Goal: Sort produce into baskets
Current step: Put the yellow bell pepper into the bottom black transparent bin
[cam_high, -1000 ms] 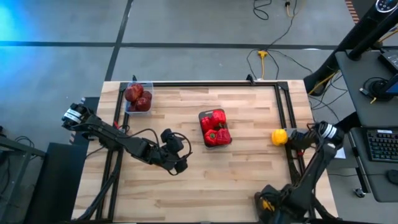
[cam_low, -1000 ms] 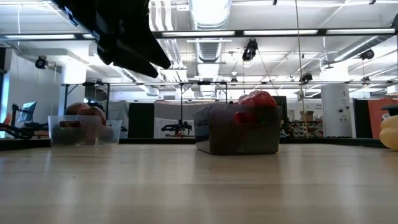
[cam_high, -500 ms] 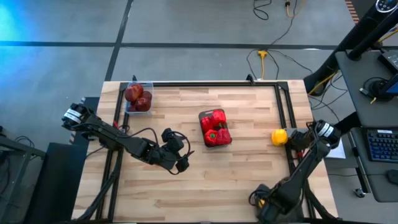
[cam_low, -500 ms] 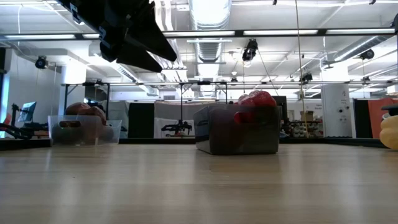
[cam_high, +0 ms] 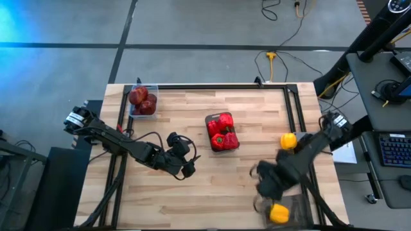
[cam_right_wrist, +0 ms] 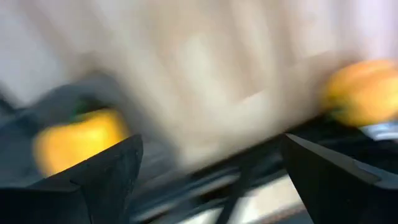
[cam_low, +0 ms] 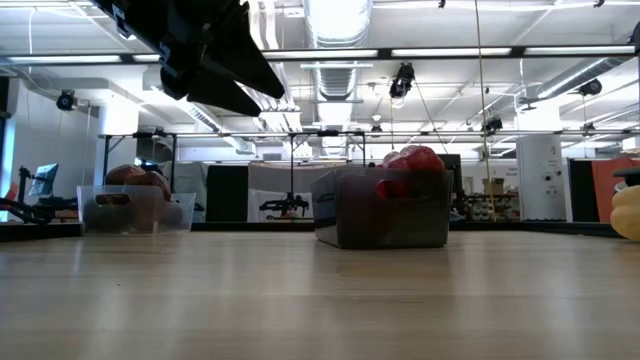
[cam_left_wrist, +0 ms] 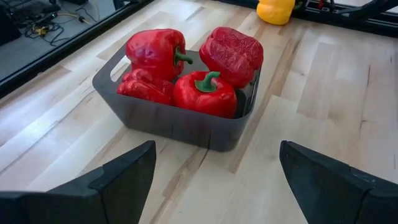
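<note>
At the table's far-left corner the clear basket (cam_high: 142,101) held the apples (cam_high: 142,100); the left gripper (cam_high: 186,169) hung spread and empty facing the centre basket (cam_left_wrist: 180,121) of red peppers (cam_left_wrist: 204,93). Rightward, the right gripper (cam_high: 264,183) gaped empty between two yellow peppers (cam_high: 288,140), probably mid-swing. No writing was legible.

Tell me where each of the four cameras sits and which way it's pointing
High: overhead, straight down on the wooden table, both arms.
Low: table height, level across; left arm overhead.
Left wrist: past its open fingers toward the grey mesh basket of red peppers.
Right wrist: blurred, open fingers, two yellow peppers.
Shared: high, low and left wrist all show that red-pepper basket.
</note>
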{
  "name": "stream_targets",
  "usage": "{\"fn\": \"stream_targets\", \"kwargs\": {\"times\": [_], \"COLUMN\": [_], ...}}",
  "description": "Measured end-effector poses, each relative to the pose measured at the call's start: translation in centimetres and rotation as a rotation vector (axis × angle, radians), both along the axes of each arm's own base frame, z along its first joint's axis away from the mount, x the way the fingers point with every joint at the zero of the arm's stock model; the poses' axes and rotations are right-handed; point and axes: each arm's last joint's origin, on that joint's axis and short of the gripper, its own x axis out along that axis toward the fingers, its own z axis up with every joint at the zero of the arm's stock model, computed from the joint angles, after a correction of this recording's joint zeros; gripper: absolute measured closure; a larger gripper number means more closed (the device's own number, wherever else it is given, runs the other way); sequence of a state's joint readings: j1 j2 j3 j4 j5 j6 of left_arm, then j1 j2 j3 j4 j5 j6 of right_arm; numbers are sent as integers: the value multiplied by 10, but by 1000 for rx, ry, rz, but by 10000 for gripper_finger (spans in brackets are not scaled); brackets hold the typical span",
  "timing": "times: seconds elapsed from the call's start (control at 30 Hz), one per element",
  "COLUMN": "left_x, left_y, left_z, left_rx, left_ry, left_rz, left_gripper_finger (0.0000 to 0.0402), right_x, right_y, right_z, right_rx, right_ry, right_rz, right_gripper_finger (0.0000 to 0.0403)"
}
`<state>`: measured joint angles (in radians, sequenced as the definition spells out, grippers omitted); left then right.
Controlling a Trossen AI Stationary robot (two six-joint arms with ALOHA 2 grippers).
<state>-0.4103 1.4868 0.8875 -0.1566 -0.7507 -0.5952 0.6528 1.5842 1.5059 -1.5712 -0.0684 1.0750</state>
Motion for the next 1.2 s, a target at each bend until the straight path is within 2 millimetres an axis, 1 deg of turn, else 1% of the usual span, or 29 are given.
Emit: {"fn": "stream_targets", "kwargs": {"times": [0.13,0.27,0.33,0.4,0.47,0.63,0.73,0.83,0.93,1.07,1.2], "left_x": [0,0,0,-1,-1,0,4,8,14,25,32], "left_y": [0,0,0,-1,-2,-9,-12,-15,-19,-22,-19], "left_z": [0,0,0,0,-1,-10,-19,-28,-31,-32,-30], "left_rx": [-27,-65,-79,-98,-133,-185,-193,-223,-234,-207,-189], "left_ry": [-14,-34,-41,-45,-34,22,43,78,99,111,105], "left_rz": [18,41,51,55,37,-31,-27,-44,-69,-85,-85], "left_gripper_finger": [78,78,78,78,78,78,78,78,78,78,78], "right_x": [13,17,15,8,-2,-32,-46,-55,-60,-60,-58], "right_y": [-40,-80,-100,-118,-133,-154,-162,-171,-181,-194,-201], "right_z": [3,-1,-7,-12,-15,-30,-49,-68,-81,-79,-82], "right_rx": [-69,-106,-93,-76,-62,13,131,158,168,174,199], "right_ry": [-64,-35,7,43,66,136,193,272,309,288,279], "right_rz": [90,235,291,338,387,539,488,426,371,300,284], "right_gripper_finger": [34,34,34,34,34,34,34,35,35,35,35]}}
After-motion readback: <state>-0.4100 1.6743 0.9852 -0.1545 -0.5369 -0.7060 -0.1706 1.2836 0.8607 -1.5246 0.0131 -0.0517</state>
